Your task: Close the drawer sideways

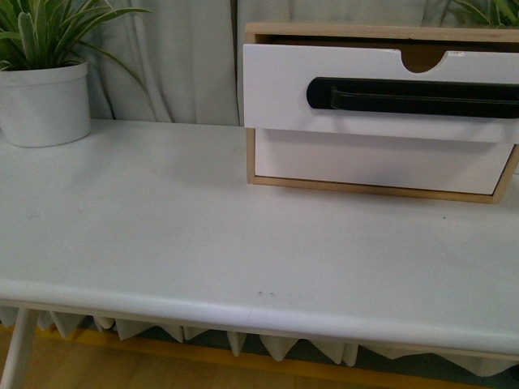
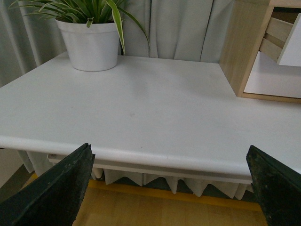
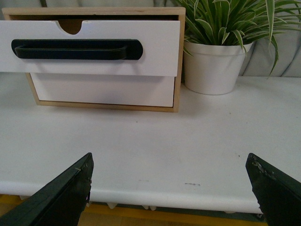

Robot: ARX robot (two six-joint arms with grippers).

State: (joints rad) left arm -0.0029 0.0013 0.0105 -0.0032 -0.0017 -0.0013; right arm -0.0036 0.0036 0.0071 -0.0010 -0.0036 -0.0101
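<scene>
The drawer has a white front, a long black bar handle and a half-round notch in its top edge. It sticks out of a light-wood box at the table's back right. It also shows in the right wrist view, and its side shows in the left wrist view. My left gripper is open and empty, at the table's front edge. My right gripper is open and empty, at the front edge, facing the drawer. Neither arm shows in the front view.
A plain white drawer front sits shut below the open one. A potted plant stands at the back left of the white table. A second potted plant stands right of the box. Curtains hang behind.
</scene>
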